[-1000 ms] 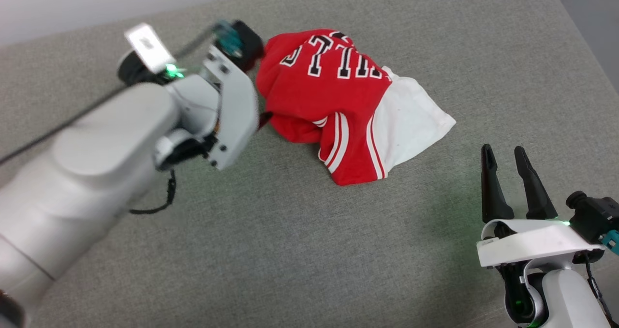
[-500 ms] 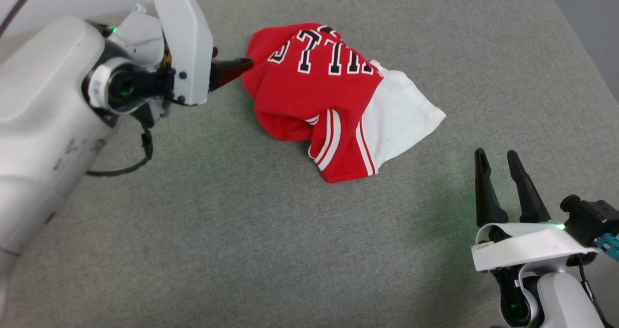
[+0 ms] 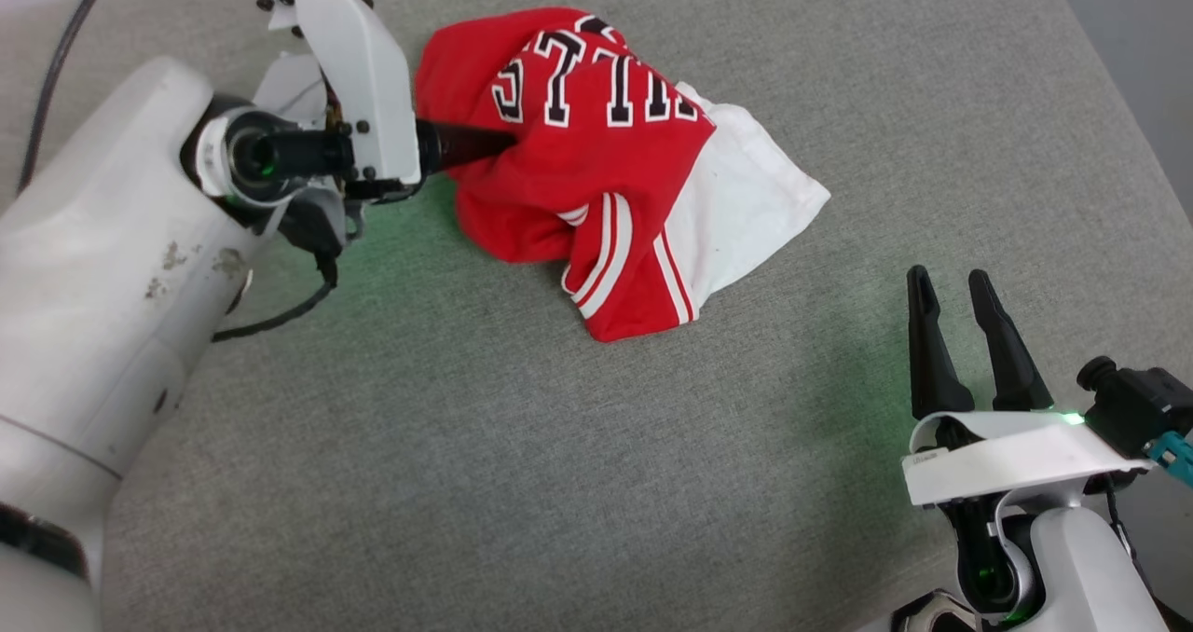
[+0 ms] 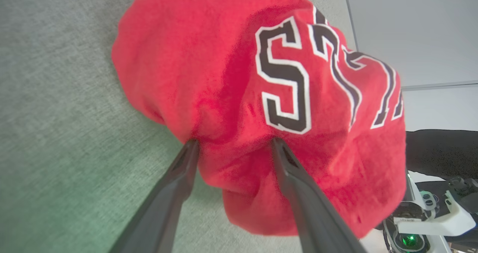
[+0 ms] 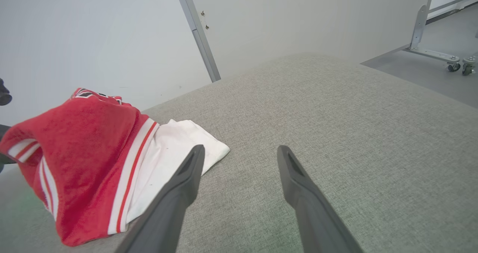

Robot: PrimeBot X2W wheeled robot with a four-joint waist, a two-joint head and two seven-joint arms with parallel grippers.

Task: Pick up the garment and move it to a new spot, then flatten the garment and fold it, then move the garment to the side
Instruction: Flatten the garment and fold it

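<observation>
The garment lies in a crumpled heap on the grey cloth-covered surface, in the upper middle of the head view. It is neither flattened nor folded. A white sleeve panel is spread out on the side toward the right arm, and red-white striped trim runs along a doubled-over edge.

Left gripper: jaws wide apart, fingertips pressed against the red fabric at the heap's left side. A bulge of cloth sits between the fingers, but nothing is clamped. No part of the garment is seen lifted off the surface.

Right gripper: jaws wide apart, nothing held. It hovers over bare surface, well apart from the garment, with the fingers pointing toward the far side of the table, past the right of the white panel.

Progress, as judged: the first step (the pick-up) is only at the approach stage, with contact made and no grasp closed. The move to a new spot, the flattening, the folding and the final move to the side are all taken as outstanding.

Writing: black letters with white outlines are seen upside down in the head view. An "S" is clear in the left wrist view. The neighbouring strokes are read tentatively as "ULL", and the start of the word is lost in a fold. No number or brand mark is made out. The small label on the right gripper's white housing is too small to be read.
</observation>
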